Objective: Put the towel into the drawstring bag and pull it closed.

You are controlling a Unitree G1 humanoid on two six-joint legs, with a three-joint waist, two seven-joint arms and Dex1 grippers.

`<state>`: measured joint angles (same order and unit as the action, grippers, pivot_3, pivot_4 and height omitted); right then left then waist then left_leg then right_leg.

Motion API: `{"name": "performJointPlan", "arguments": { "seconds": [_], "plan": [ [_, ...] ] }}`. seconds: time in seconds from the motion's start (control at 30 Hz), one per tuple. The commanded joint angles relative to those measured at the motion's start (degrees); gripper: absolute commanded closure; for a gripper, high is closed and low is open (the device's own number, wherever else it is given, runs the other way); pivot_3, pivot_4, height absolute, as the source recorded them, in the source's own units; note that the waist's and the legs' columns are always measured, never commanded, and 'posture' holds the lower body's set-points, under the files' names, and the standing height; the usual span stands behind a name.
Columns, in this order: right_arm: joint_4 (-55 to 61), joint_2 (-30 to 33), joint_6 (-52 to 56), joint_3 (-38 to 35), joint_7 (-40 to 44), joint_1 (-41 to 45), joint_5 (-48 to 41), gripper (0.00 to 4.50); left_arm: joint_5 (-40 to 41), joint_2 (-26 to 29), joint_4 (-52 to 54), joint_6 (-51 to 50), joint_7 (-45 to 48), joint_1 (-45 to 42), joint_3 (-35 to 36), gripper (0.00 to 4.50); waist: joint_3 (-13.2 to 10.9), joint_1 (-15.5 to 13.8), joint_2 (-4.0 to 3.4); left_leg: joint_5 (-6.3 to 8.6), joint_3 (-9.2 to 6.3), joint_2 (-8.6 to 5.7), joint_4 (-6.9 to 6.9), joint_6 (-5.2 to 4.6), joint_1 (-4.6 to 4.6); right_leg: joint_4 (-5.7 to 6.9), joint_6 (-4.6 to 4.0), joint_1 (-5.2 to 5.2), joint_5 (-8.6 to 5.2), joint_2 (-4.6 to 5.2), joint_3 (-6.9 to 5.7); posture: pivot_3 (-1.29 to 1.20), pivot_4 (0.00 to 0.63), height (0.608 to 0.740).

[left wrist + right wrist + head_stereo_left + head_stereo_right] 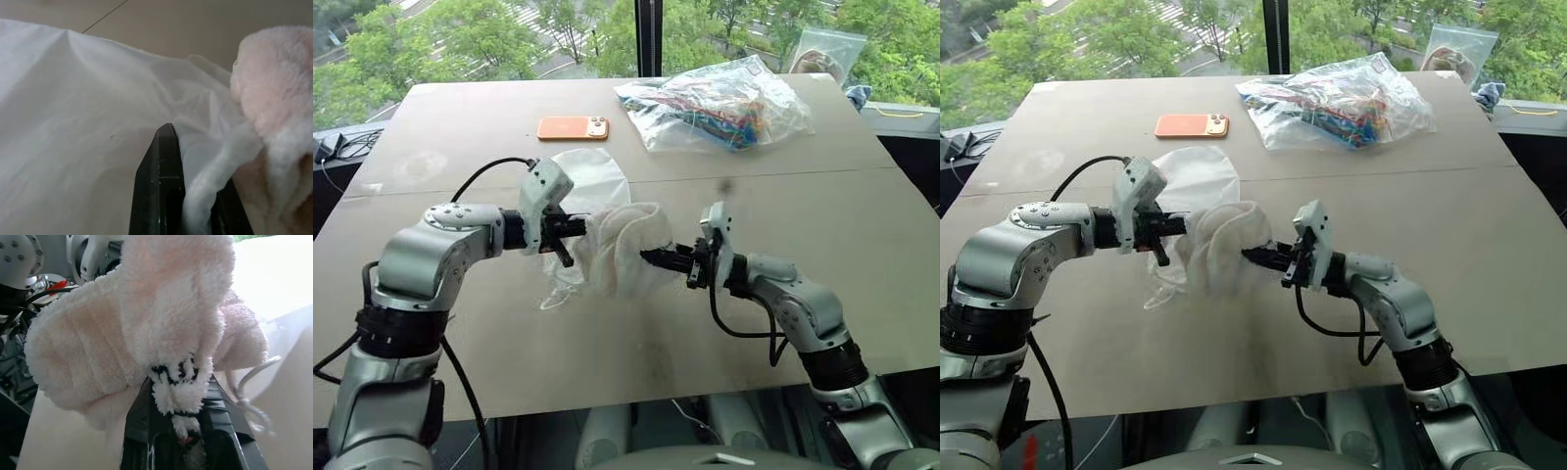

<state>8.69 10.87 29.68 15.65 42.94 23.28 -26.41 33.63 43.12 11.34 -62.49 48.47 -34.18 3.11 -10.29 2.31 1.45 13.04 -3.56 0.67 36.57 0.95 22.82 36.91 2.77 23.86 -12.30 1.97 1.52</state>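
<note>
On the tan table (862, 245) by the window, your two arms meet above its middle. Your left gripper (570, 231) is pinched shut on the edge of the drawstring bag (587, 171), lifting it. Your right gripper (651, 258) is clamped on the towel (626, 245), held just beside the bag's mouth. An orange phone (573, 127) lies beyond.
</note>
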Motion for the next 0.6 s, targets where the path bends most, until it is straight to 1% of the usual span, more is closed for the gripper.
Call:
{"name": "performJointPlan", "arguments": {
  "seconds": [0.03,0.13,0.17,0.33,0.47,0.6],
  "plan": [
    [-1.52,-1.45,-4.69,2.57,-4.07,1.55,6.67,4.48,5.44,-3.09,3.11,-9.57,-5.37,-3.93,5.24,4.50,0.00,0.05,0.01,0.00,-0.01,0.00,0.03,0.00,0.01,0.01,0.00,0.00,0.00,0.00,-0.01,0.00,0.150,0.740],
    [-3.09,-1.87,-6.90,2.63,-5.45,2.88,9.69,4.48,6.35,-4.62,4.74,-12.59,-8.38,-4.68,5.64,4.50,0.00,0.08,0.01,0.00,0.00,0.00,0.03,0.01,-0.01,0.03,-0.01,0.00,0.01,0.00,0.01,0.00,0.150,0.740],
    [-3.51,-1.33,-7.75,3.31,-5.12,3.45,11.14,4.48,6.53,-5.51,4.98,-13.27,-9.76,-5.07,5.95,4.50,0.00,0.07,0.01,0.00,0.00,0.00,0.03,0.01,-0.01,0.03,-0.17,0.00,0.10,0.00,0.01,0.00,0.150,0.740],
    [-9.03,-0.24,-9.77,6.31,-5.65,7.68,18.35,4.48,6.95,-11.07,6.02,-15.67,-15.59,-7.20,6.67,4.50,0.00,0.04,0.01,-0.01,-0.02,0.00,0.04,0.02,-0.04,0.05,-0.22,0.00,0.14,0.00,0.00,0.00,0.150,0.740],
    [-7.87,-0.32,-7.95,7.36,0.25,8.92,15.85,4.48,5.29,-12.88,5.18,-14.35,-18.74,-7.65,6.13,4.50,0.00,0.13,0.01,-0.01,-0.01,0.00,0.04,0.02,-0.04,0.06,-0.24,0.00,0.14,0.00,0.03,0.00,0.150,0.740],
    [-7.93,0.50,-7.61,6.97,0.12,10.12,17.97,4.48,3.62,-12.45,3.71,-12.66,-20.15,-7.52,4.93,4.50,0.00,0.09,0.01,-0.01,-0.01,-0.01,0.04,0.02,-0.04,0.06,-0.24,0.01,0.15,0.00,0.03,0.00,0.150,0.740]
  ]
}}
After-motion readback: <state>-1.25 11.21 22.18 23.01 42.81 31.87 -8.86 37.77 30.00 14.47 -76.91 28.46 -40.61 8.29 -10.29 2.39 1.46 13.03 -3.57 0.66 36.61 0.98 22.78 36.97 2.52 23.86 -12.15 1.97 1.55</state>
